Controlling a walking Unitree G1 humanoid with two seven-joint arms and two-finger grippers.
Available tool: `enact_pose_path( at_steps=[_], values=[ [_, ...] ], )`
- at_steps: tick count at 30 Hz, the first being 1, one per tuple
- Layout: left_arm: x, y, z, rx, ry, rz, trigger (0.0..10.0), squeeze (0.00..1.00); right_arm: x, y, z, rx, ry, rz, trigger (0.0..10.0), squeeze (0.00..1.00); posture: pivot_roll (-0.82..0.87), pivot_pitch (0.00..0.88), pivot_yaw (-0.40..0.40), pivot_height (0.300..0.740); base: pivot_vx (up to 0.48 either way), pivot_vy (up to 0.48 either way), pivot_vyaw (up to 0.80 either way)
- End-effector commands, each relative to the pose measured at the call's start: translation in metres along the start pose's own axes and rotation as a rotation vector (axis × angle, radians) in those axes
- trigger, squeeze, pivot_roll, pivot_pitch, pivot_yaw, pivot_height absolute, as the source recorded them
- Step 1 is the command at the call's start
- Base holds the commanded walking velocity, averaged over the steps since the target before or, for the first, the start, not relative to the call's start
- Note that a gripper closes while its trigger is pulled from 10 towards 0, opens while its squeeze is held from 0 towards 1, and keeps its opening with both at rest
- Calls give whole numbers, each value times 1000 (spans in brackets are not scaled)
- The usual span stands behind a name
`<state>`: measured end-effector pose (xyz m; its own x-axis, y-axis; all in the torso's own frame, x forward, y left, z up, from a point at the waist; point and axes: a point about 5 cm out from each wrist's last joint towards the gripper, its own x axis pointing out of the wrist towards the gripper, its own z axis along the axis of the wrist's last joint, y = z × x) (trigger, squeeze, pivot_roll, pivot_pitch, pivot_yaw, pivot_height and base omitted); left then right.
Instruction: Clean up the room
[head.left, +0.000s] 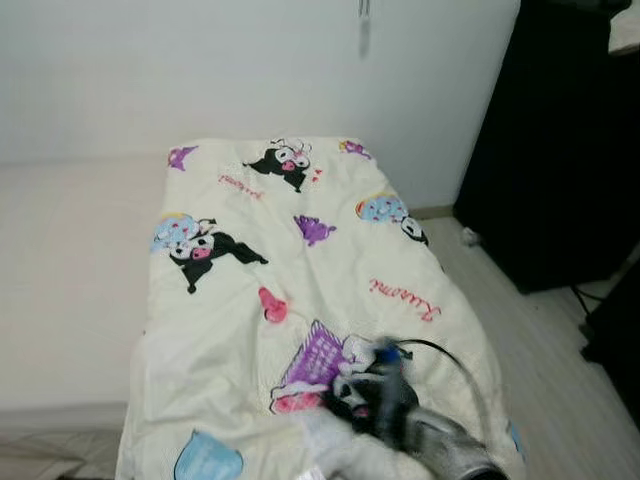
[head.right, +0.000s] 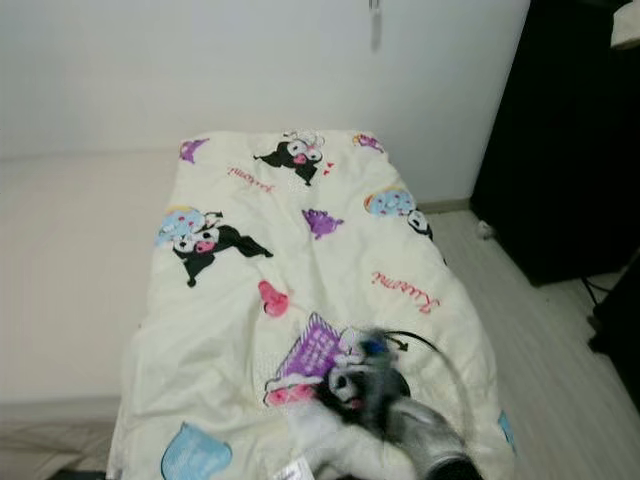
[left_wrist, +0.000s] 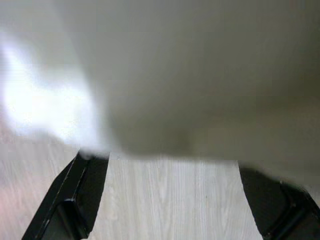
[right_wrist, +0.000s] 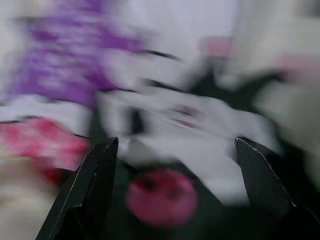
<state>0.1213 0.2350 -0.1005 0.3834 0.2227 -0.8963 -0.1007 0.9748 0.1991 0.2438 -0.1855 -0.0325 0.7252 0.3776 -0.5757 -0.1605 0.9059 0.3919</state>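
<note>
Soft, even daylight fills both head views; the blanket is sharp at centre frame, while the arm at lower right is smeared by motion blur. The right wrist view is heavily blurred. The left wrist view shows hazy glare at upper left.

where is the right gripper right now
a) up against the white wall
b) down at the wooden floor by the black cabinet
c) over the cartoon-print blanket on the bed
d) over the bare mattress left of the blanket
c: the right gripper hangs with fingers spread over the blanket's purple, pink and black cartoon print, and the eye views show that arm reaching onto the blanket's near end.
</note>
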Motion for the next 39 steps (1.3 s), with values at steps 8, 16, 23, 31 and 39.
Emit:
enact_pose_path(
  at_steps=[8, 16, 23, 31, 39],
  values=[
    [2, 2, 22, -58, -41, 19, 10000, 0, -34, -36, -69, 95, 172, -372, 10000, 0, -167, 0, 55, 528, 0, 0, 0],
    [2, 5, 27, -119, -46, 39, 10000, 0, -39, -37, -84, 117, 197, -433, 10000, 0, -170, 0, 62, 542, 0, 0, 0],
    [2, 16, 27, -92, -36, 95, 10000, 0, -34, -30, -87, 176, 160, -426, 10000, 0, -167, 0, 75, 566, 0, 0, 0],
    [1, 33, 23, -68, -4, 177, 10000, 0, -31, -25, -88, 164, 166, -399, 10000, 0, -159, 0, 69, 585, 0, 0, 0],
    [-1, 44, 16, -48, 44, 231, 10000, 0, -31, -23, -90, 152, 170, -391, 10000, 0, -158, 0, 66, 609, 0, 0, 0]
  ],
)
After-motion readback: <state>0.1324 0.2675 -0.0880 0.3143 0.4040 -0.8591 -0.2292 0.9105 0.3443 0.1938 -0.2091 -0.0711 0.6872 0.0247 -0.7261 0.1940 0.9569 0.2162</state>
